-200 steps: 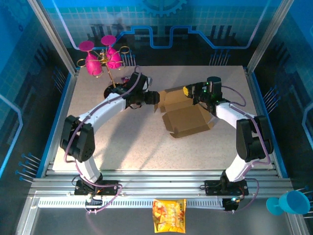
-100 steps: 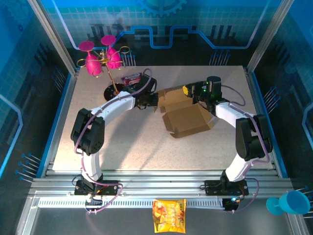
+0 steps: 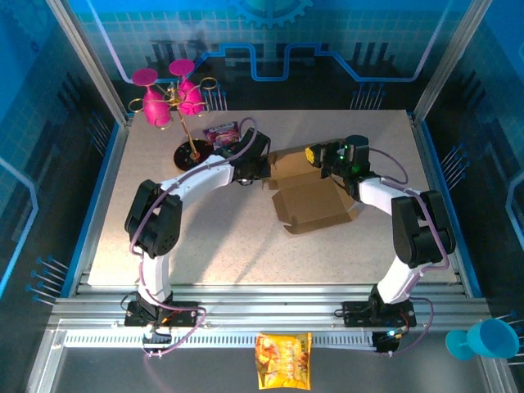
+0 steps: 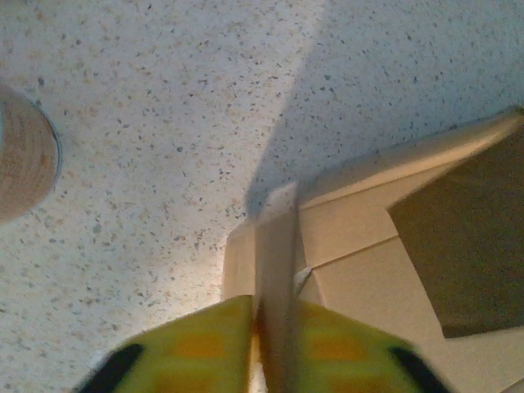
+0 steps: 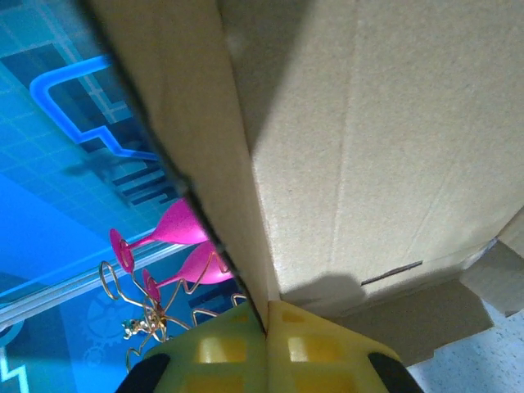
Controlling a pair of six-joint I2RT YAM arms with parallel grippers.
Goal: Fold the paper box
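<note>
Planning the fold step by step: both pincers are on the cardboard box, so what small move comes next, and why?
Probably the left pincer should swing its pinched flap inward. It clamps that narrow flap at the left end of the brown die-cut cardboard box, while the right pincer grips the raised rear wall.

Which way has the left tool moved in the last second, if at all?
Yes. The left tool has shifted slightly right, away from the rack base, toward the paper box.
</note>
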